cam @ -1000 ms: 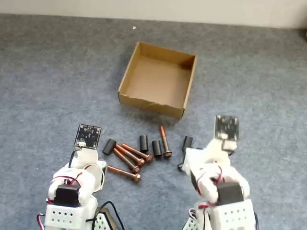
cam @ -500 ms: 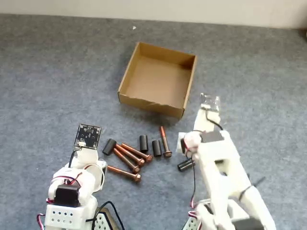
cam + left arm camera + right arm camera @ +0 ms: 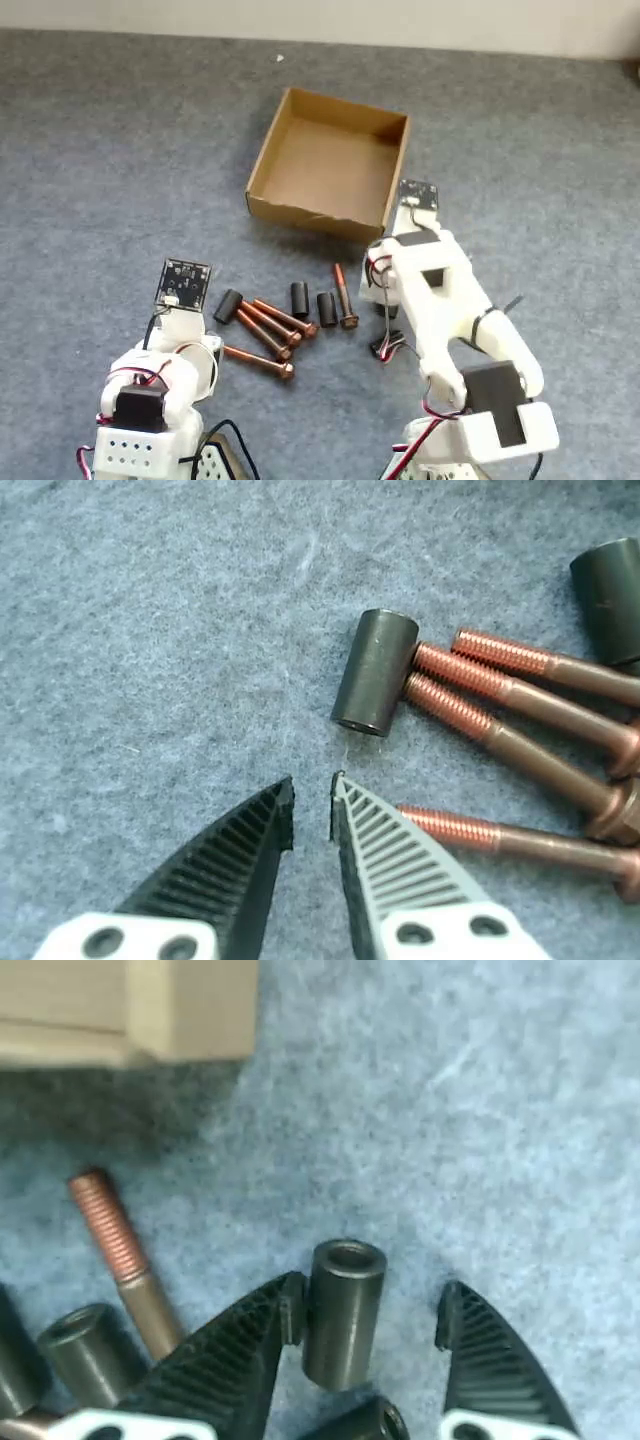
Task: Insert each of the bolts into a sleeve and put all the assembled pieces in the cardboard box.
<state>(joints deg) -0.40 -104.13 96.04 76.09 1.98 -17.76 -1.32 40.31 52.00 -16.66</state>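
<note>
From above, the cardboard box (image 3: pixel 325 170) sits upper centre, with bolts (image 3: pixel 270 325) and sleeves (image 3: pixel 300 298) scattered on the table (image 3: pixel 120 150) below it.

At the left wrist, the left gripper (image 3: pixel 311 805) has its fingers all but closed and empty, near a black sleeve (image 3: pixel 375 672).

At the right wrist, the right gripper (image 3: pixel 372 1305) has its fingers spread wide around a single sleeve (image 3: pixel 343 1312), not clamping it.

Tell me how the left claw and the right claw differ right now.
The left claw is almost closed, only a thin gap between its tips; the right claw is spread wide. The left claw has nothing between its tips, a sleeve lying ahead of it beside the bolts; the right claw straddles a second sleeve, unclamped. Both point down at the grey carpet.
</note>
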